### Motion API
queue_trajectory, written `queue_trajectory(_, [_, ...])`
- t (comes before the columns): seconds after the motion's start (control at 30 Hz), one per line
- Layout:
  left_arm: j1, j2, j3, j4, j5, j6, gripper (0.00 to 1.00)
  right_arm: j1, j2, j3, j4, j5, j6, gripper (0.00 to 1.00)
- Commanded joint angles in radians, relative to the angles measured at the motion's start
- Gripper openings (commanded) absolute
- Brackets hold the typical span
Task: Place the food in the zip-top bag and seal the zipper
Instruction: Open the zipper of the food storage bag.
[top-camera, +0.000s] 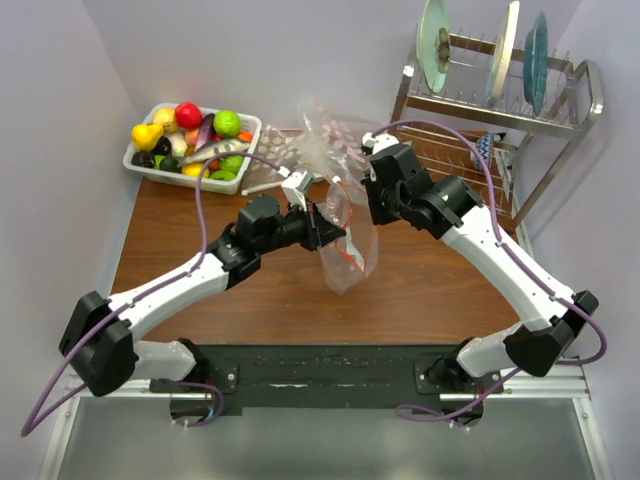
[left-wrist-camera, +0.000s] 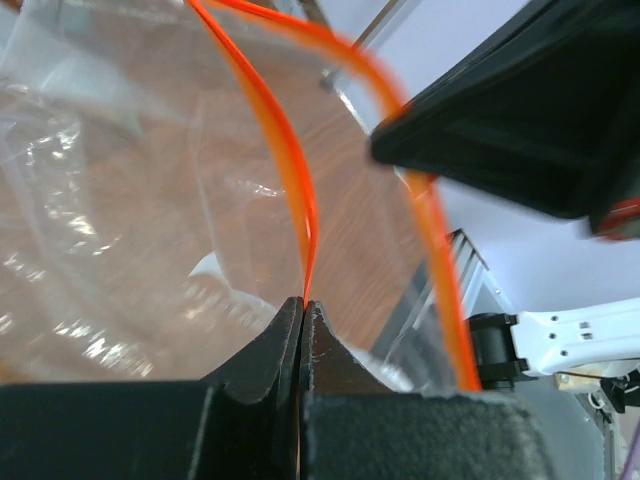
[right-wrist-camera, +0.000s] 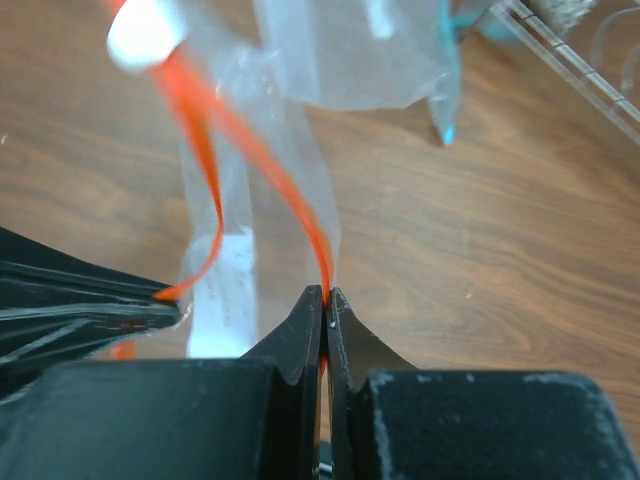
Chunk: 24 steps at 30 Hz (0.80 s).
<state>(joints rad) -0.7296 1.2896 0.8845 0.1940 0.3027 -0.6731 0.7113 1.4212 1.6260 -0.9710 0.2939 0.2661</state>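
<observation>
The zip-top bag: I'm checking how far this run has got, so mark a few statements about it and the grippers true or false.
1. The left gripper and right gripper are each shut on the zipper. True.
2. The zip-top bag holds food. False: the food lies in the white bin; none shows in the bag.
3. The zipper is sealed. False: its two strips stand apart.
4. A dish rack stands at the far right. True.

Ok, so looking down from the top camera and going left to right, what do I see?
Toy food in a white tub, clear bag, green plate, white plate, blue plate.
</observation>
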Motion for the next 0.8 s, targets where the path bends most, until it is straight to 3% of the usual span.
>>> queue_trajectory(0.0, [-0.007,-0.122,0.01,-0.037,0.003,0.001,0.0,0.001,-0.085,-0.041,0.066,-0.151,-0.03,0.0])
queue_trajectory(0.13, [-0.007,-0.211,0.031,-0.126,-0.045,0.015,0.0,0.0,-0.093,-0.072,0.104,-0.239,-0.018,0.0])
queue_trajectory(0.33, [-0.01,-0.21,0.079,-0.143,-0.014,0.006,0.0,-0.001,-0.129,-0.058,0.106,-0.222,0.004,0.0])
queue_trajectory(0.47, [-0.014,-0.155,0.079,-0.059,0.021,-0.016,0.0,0.0,-0.153,-0.009,0.035,-0.125,-0.018,0.0])
queue_trajectory(0.63, [-0.027,-0.017,0.083,0.057,0.073,-0.037,0.0,-0.001,-0.177,-0.014,-0.034,0.134,-0.016,0.0])
queue_trajectory(0.77, [-0.028,0.074,0.102,0.102,0.082,-0.026,0.0,-0.001,-0.136,-0.04,-0.047,0.246,-0.019,0.0])
